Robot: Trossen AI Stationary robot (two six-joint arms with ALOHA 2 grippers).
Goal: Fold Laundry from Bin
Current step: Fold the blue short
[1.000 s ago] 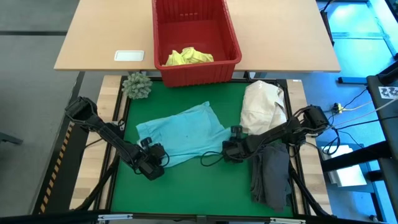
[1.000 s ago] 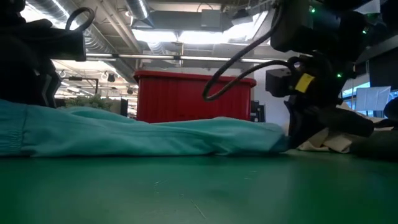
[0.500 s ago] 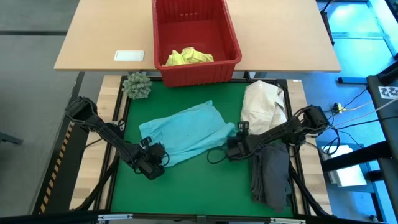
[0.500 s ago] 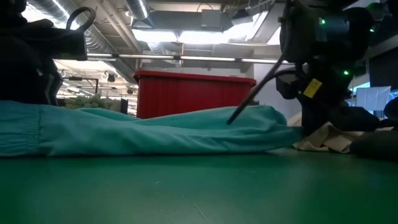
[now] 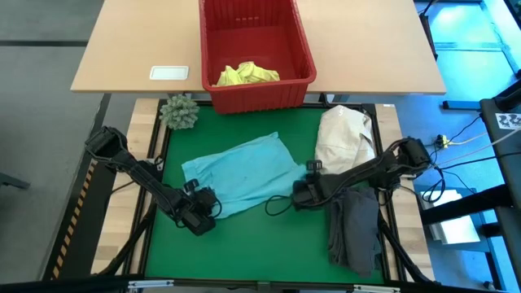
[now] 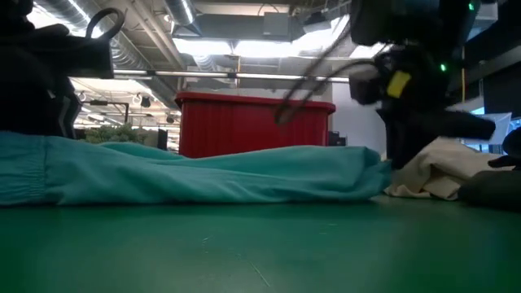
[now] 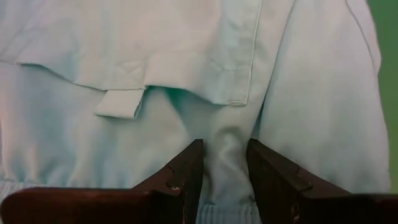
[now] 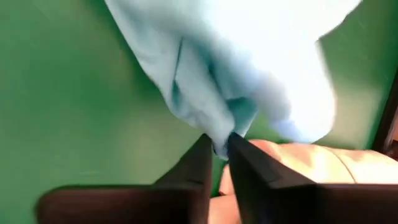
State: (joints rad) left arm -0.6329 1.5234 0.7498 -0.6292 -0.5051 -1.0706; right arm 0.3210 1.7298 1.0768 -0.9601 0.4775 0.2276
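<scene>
Green mat point(image 5: 244, 244) is seen covering the work table, with a tan tabletop point(image 5: 366, 49) set beyond its far edge. On that tabletop the red bin point(image 5: 257, 89) is placed, a bright yellow garment point(image 5: 247, 74) bunched inside it, and a small white card point(image 5: 169, 73) lies to its left. A light turquoise-blue garment point(image 5: 240, 173) is spread flat mid-mat. Left gripper point(image 5: 202, 218) is positioned at the garment's near-left edge; in the left wrist view its fingers point(image 7: 186, 180) are part open over the turquoise cloth. Right gripper point(image 5: 303, 195) is located at the garment's right corner, beside a cream-white cloth bundle point(image 5: 343, 138); in the right wrist view its fingers point(image 8: 199, 168) are seen nearly together with a bunched tip of turquoise cloth pinched between them. A grey garment point(image 5: 356, 232) is laid at the near right of the mat. A green spiky ball point(image 5: 179, 111) is seen at the mat's far-left corner.
</scene>
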